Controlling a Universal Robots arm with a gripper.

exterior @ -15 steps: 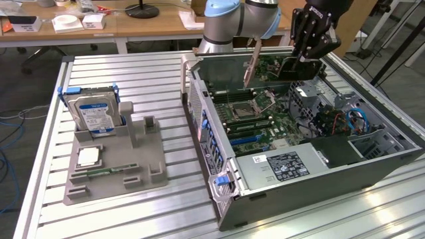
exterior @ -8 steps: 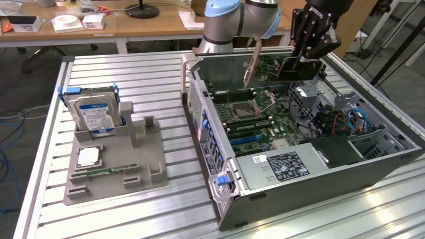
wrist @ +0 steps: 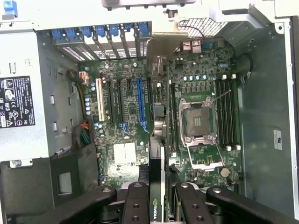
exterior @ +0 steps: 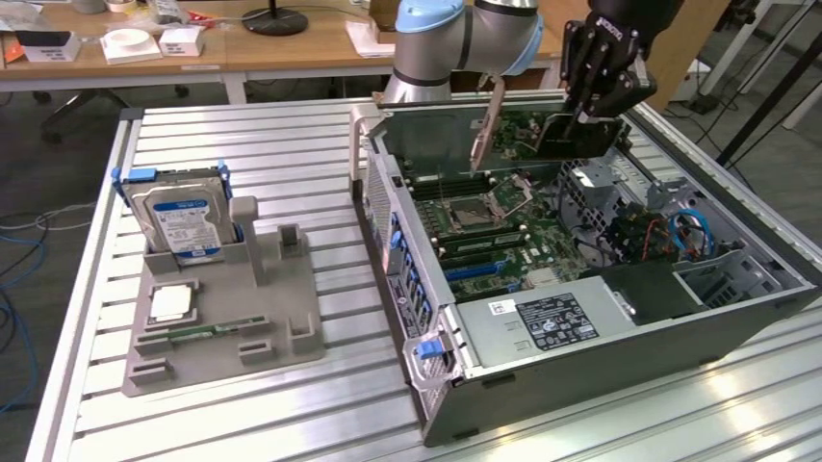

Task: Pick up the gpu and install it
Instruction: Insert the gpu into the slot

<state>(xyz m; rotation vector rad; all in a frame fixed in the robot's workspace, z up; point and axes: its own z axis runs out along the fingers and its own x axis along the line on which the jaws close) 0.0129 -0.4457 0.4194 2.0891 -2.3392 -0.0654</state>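
My fingers clamp the gpu between them: thin black card, silver end bracket, standing on edge.

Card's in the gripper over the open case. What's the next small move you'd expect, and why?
Probably a small sideways shift before any descent. The gripper holds the gpu upright, clear above the motherboard, not yet in a slot. In the wrist view its edge runs alongside the long blue slot rather than over it, so aligning first seems wise.
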